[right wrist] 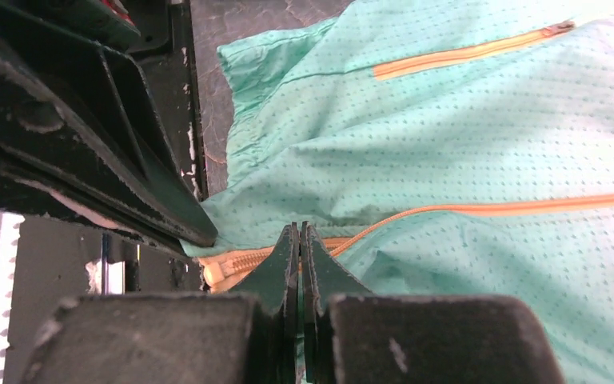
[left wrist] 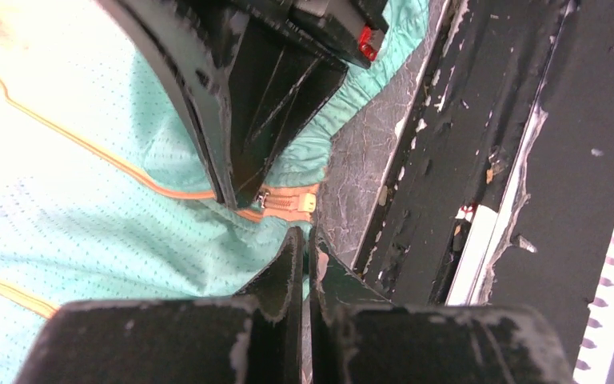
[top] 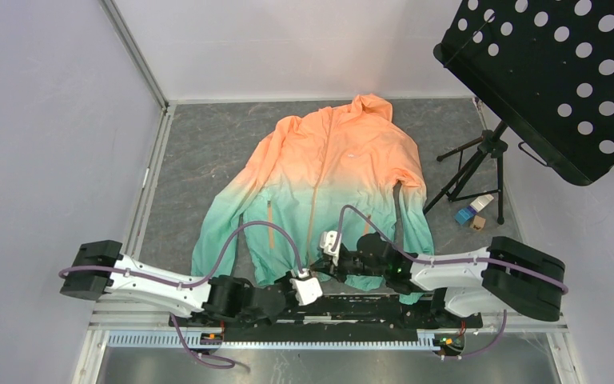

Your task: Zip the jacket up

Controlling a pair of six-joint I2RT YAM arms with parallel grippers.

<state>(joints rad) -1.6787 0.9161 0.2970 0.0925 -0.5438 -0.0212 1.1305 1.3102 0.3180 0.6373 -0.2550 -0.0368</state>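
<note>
The jacket (top: 328,160) lies flat on the grey table, orange at the hood end and mint-green toward me. Both grippers meet at the bottom of its orange centre zipper (top: 313,208). My left gripper (left wrist: 305,240) is shut, with a sliver of mint hem pinched between its tips right beside the zipper's bottom end (left wrist: 288,202). My right gripper (right wrist: 298,232) is shut on the zipper just above that end (right wrist: 232,264), and a bit of orange shows between its tips. In the left wrist view the right gripper's fingers (left wrist: 232,120) come down onto the zipper from above.
A black perforated music stand (top: 552,80) on a tripod (top: 472,168) stands at the right, with small boxes (top: 473,212) by its feet. The black mounting rail (top: 352,308) runs just below the hem. An orange pocket zip (right wrist: 464,54) lies to the right of the centre zipper.
</note>
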